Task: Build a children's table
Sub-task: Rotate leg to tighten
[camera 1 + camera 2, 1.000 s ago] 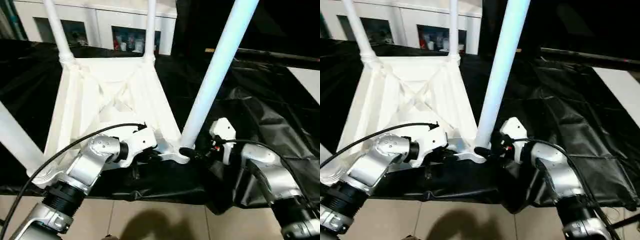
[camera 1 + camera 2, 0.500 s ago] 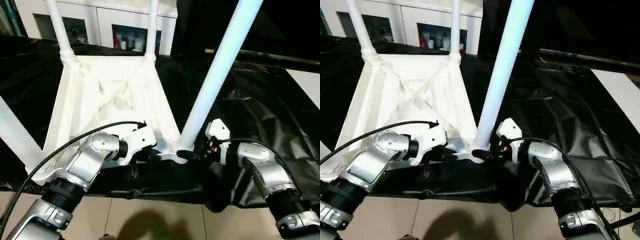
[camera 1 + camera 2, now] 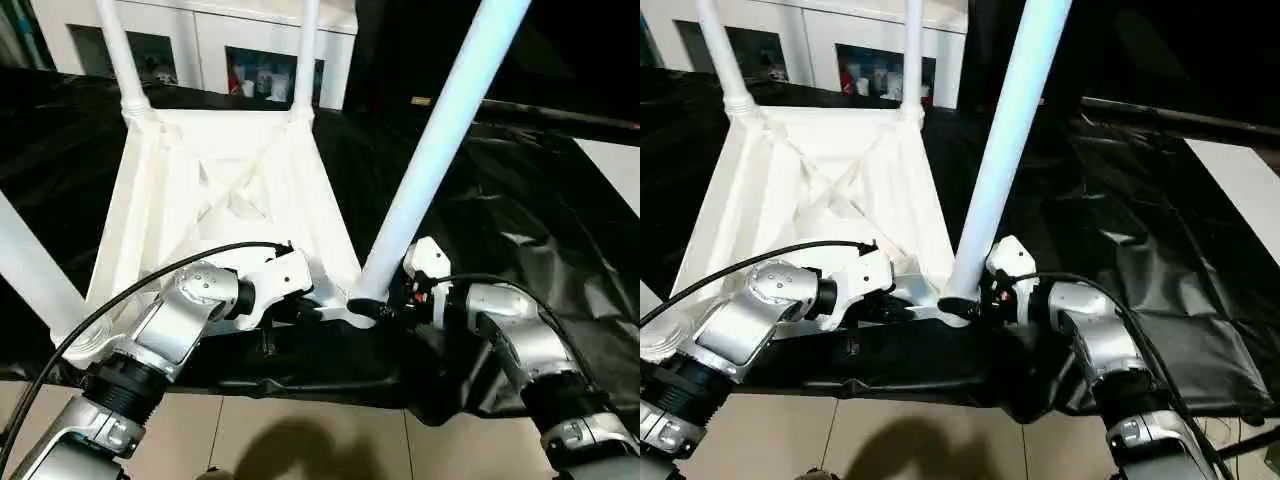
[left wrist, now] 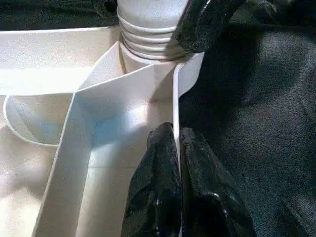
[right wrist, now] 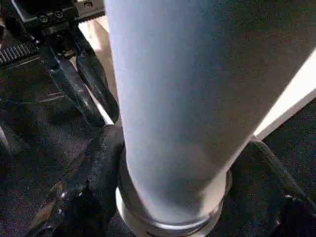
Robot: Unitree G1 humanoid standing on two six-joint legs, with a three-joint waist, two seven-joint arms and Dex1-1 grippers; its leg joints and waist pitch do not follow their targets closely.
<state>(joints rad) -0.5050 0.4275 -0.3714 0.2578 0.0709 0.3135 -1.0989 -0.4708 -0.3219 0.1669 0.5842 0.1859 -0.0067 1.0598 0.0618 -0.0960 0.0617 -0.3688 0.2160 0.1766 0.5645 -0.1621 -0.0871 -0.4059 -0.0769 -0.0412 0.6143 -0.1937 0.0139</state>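
The children's table (image 3: 220,190) lies upside down on the black cloth, its ribbed underside up and its white legs standing up from the corner sockets. My left gripper (image 4: 177,143) is shut on the thin rim of the top, next to the near right socket (image 4: 148,49). My right gripper (image 3: 375,308) is at the foot of the near right leg (image 3: 440,140). Its two fingers (image 5: 94,182) press against opposite sides of the leg just above the ribbed collar. My left gripper (image 5: 84,84) shows close behind that leg in the right wrist view.
Two far legs (image 3: 118,50) and a near left leg (image 3: 30,270) rise around the work. The black-draped table's front edge (image 3: 300,385) drops to the tiled floor (image 3: 300,440). A white cabinet (image 3: 200,40) stands behind. Loose folds of cloth (image 3: 520,200) lie to the right.
My right gripper's fingers have closed in on the foot of the near right leg, and that wrist has come nearer to it. The left gripper keeps its hold on the rim.
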